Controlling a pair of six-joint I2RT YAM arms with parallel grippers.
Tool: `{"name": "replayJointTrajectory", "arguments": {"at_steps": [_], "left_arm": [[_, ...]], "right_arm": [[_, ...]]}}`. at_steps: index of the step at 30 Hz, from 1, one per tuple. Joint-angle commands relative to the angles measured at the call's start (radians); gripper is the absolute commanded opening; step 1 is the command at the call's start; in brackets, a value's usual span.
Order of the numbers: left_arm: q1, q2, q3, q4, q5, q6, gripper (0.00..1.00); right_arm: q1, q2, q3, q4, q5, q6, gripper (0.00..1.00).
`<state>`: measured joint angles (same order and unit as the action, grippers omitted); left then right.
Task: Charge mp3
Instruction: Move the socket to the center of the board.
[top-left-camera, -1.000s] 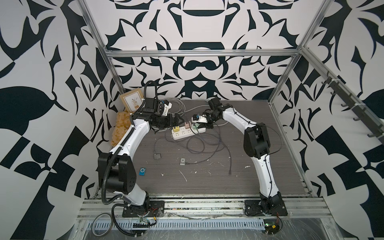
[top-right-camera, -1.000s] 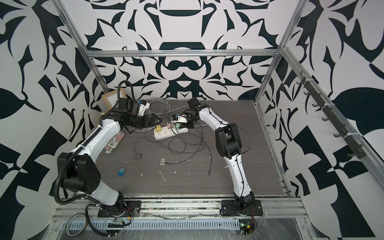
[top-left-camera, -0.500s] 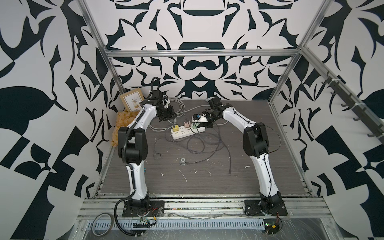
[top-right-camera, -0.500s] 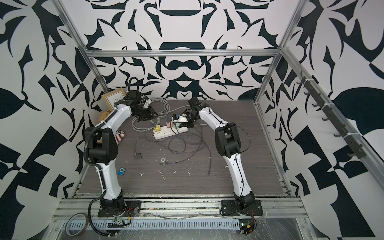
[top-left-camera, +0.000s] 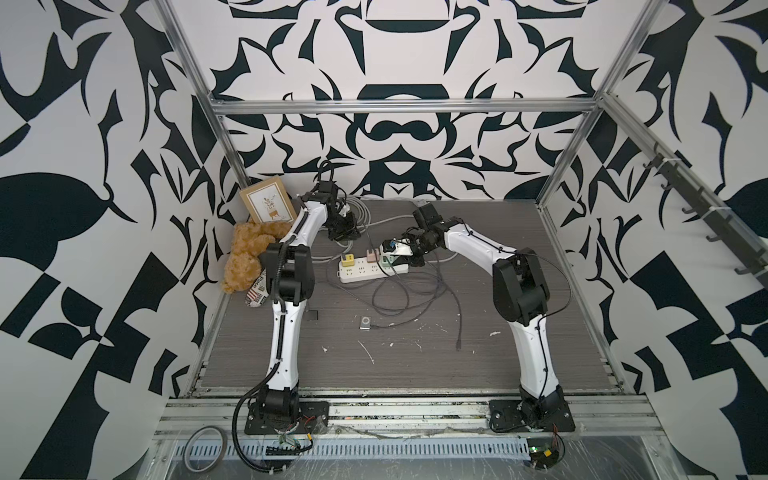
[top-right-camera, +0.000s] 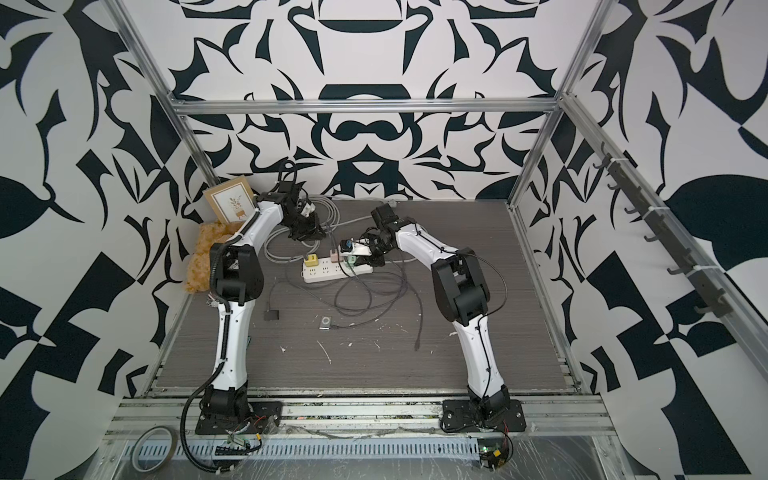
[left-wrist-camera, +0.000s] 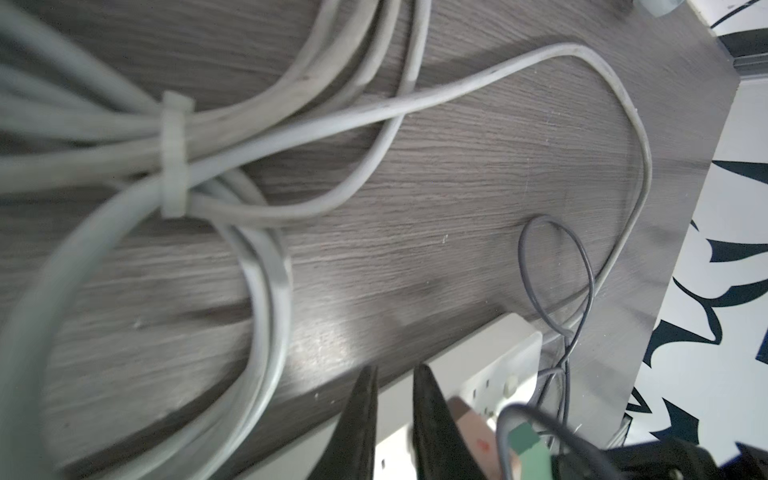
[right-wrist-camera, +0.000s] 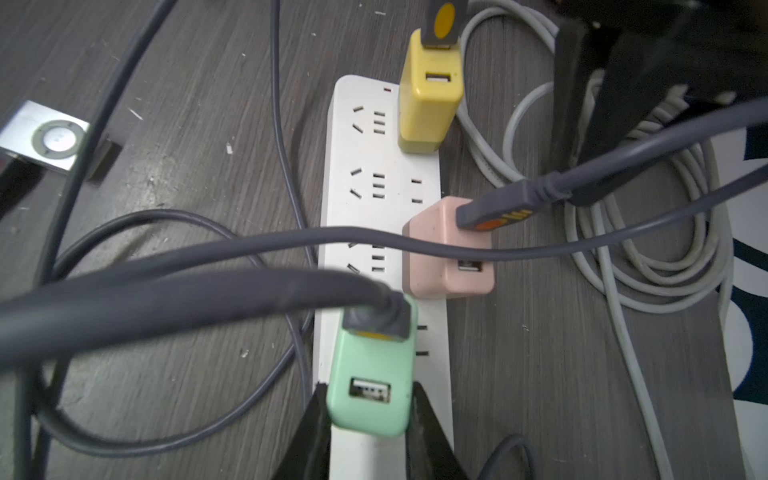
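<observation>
Seeing the little silver mp3 (top-left-camera: 365, 322) lying flat near the middle of the dark tabletop (top-left-camera: 415, 365), well apart from both arms' ends and nearer the front than anything plugged in. Also catching it at the edge of the right wrist view, round button facing up. Seeing a thin dark cable (top-left-camera: 392, 325) reaching its side, but not being able to tell plugged in from merely touching. Moving back from there and finding the white power strip (top-left-camera: 365, 272) lying flat, with more dark cable looping between the two. Counting three small blocks standing in the strip: the yellow charger (right-wrist-camera: 428, 108), the pink charger (right-wrist-camera: 449, 257) and the green charger (right-wrist-camera: 376, 357), all carrying a dark plug on top. Watching the right gripper (right-wrist-camera: 369, 388) holding the green charger, squeezing it with one finger on each side. Watching the left gripper (left-wrist-camera: 395, 370) hanging over the back edge of the strip, just beside the pink charger, with its fingers nearly together, leaving only a thin gap and showing nothing in between. Spotting a thick grey cord (left-wrist-camera: 266, 291) lying in loops behind it, bundled with a pale strap (left-wrist-camera: 172, 158). Noticing, far off in the back left corner, a brown teddy bear (top-left-camera: 245, 257) slumping against the wall and a picture card (top-left-camera: 269, 205) leaning just behind it.
</observation>
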<state>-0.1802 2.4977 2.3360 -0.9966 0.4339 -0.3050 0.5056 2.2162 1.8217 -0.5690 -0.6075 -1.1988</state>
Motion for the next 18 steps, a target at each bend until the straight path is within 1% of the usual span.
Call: {"name": "replayJointTrajectory", "arguments": {"at_steps": [1,3,10,13,18], "left_arm": [[-0.036,0.067,0.077,-0.136,0.047,0.057,0.21],[-0.049,0.072,0.055,-0.133,0.084,0.065,0.2],[-0.114,0.025,-0.107,-0.081,0.154,0.11,0.18],[-0.128,0.015,-0.147,-0.066,0.184,0.121,0.17],[-0.139,-0.003,-0.185,-0.038,0.193,0.126,0.17]], "right_arm": [[0.013,-0.045,-0.006,-0.042,-0.013,0.025,0.0],[0.017,-0.047,0.004,-0.061,-0.015,0.026,0.0],[0.03,-0.059,0.014,-0.13,-0.007,0.009,0.0],[0.029,-0.067,0.011,-0.135,-0.005,0.004,0.0],[0.029,-0.076,0.011,-0.116,-0.015,0.001,0.0]]}}
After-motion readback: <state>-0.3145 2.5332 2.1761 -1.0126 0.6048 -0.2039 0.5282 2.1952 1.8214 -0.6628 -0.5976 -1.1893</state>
